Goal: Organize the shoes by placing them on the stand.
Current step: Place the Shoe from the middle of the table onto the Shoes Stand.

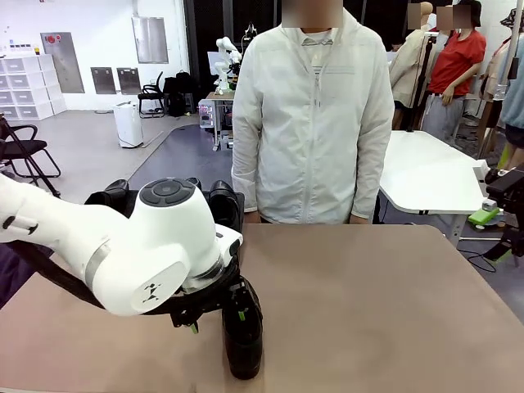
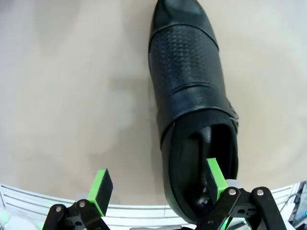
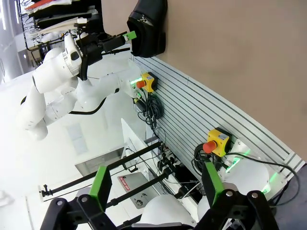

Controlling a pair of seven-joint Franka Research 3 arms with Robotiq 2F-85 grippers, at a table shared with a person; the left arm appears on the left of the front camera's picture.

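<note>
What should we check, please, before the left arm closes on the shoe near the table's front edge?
1. Left tool open: ok.
2. One finger inside the shoe opening, the other outside its side wall: ok.
3. Shoe upright on the table: ok.
4. Person's hands away from the shoe: ok, down by the table's far edge.
5. Right tool open and away from the shoe: ok.
6. Free space on the stand: cannot tell, arm blocks it.

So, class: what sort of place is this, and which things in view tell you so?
Probably a robotics lab or workshop: a white robot arm works at a table, another robot stands farther back, and emergency-stop buttons line the table's edge.
</note>
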